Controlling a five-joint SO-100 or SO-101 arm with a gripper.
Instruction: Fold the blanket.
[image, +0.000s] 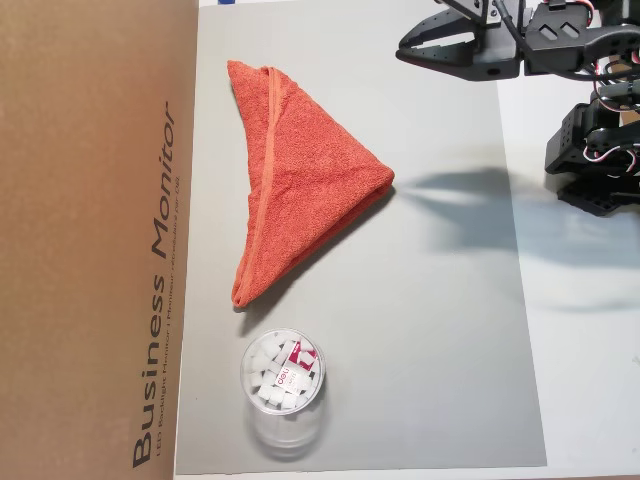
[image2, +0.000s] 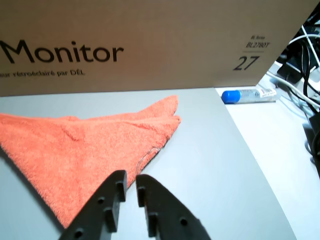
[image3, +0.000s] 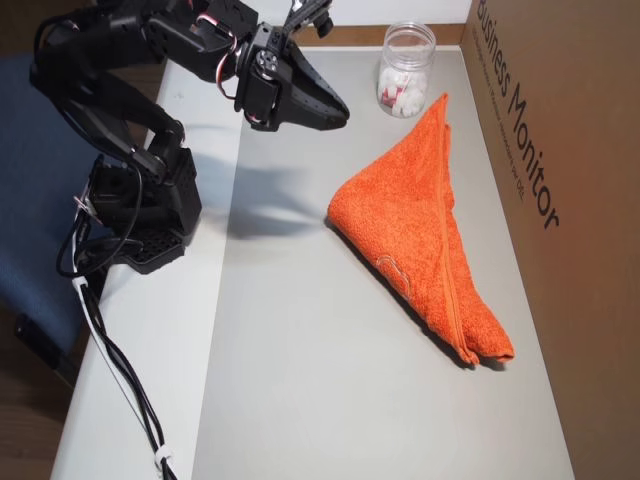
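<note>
The orange-red blanket (image: 300, 180) lies on the grey mat (image: 440, 330), folded into a triangle with its hemmed edge toward the cardboard box. It also shows in the wrist view (image2: 85, 145) and in the other overhead view (image3: 420, 210). My gripper (image: 404, 47) hovers above the mat, clear of the blanket's pointed corner. Its black fingers stand almost together with only a thin slit and nothing between them in the wrist view (image2: 129, 179). In the other overhead view the gripper (image3: 345, 112) hangs above the mat beside the blanket.
A large "Business Monitor" cardboard box (image: 90, 240) walls off the mat's far side. A clear plastic tub (image: 283, 375) with white pieces stands by one blanket tip. The arm's base (image3: 140, 200) sits on the white table. A blue-capped tube (image2: 247, 95) and cables (image2: 305, 65) lie beyond the mat.
</note>
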